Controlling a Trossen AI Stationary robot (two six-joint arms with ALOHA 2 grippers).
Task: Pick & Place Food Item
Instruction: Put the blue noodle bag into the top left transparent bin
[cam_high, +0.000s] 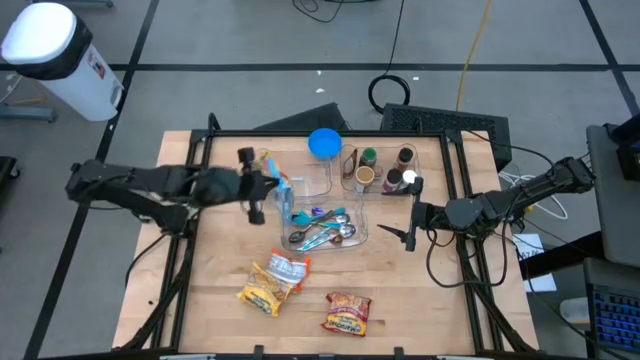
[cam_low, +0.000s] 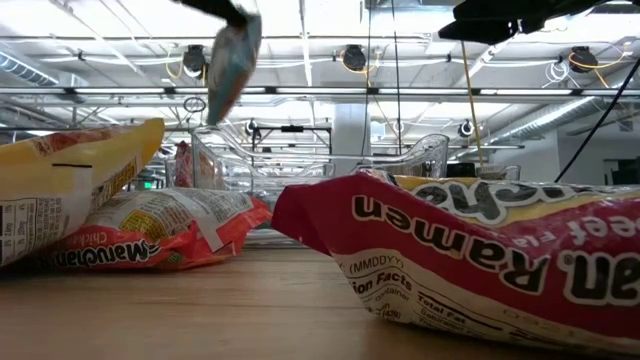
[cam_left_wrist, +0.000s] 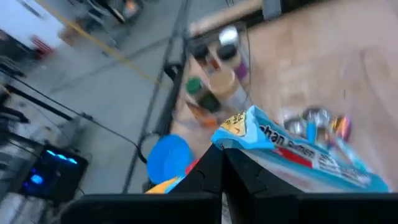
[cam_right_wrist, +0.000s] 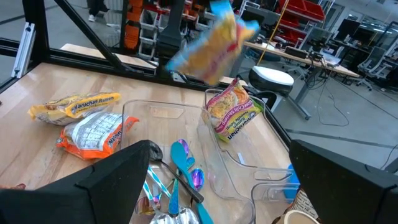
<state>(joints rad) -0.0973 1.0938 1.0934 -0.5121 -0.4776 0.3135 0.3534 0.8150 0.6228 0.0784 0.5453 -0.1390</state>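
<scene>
The left hand (cam_high: 262, 190) is pinched shut on a blue ramen packet (cam_high: 283, 192) and holds it in the air over the clear bins at the middle of the counter (cam_high: 230, 330). In the left wrist view the packet (cam_left_wrist: 292, 149) runs lengthwise away from the fingers, its long axis reaching out over the cutlery bin (cam_high: 362, 232) where spoons (cam_high: 330, 235) lie. In the right wrist view the same packet (cam_right_wrist: 214, 40) hangs blurred above the neighbouring clear compartment (cam_right_wrist: 233, 165), in which one ramen packet (cam_right_wrist: 233, 112) already stands on edge. That is the relation the coming move seems to turn on: the held packet is above the bins, and the free room beside the standing packet lies just below and a little toward the back of the counter from the left hand (exactly which compartment sits directly under it cannot be told from these views). The right hand (cam_high: 411, 228) waits spread wide at the bins' right side, near the spice jars (cam_high: 380, 170), holding nothing. Three more packets (cam_high: 275, 283) lie flat on the front of the counter, the two on the left nearer the left arm, the red one (cam_high: 347, 312) roughly between the arms.
</scene>
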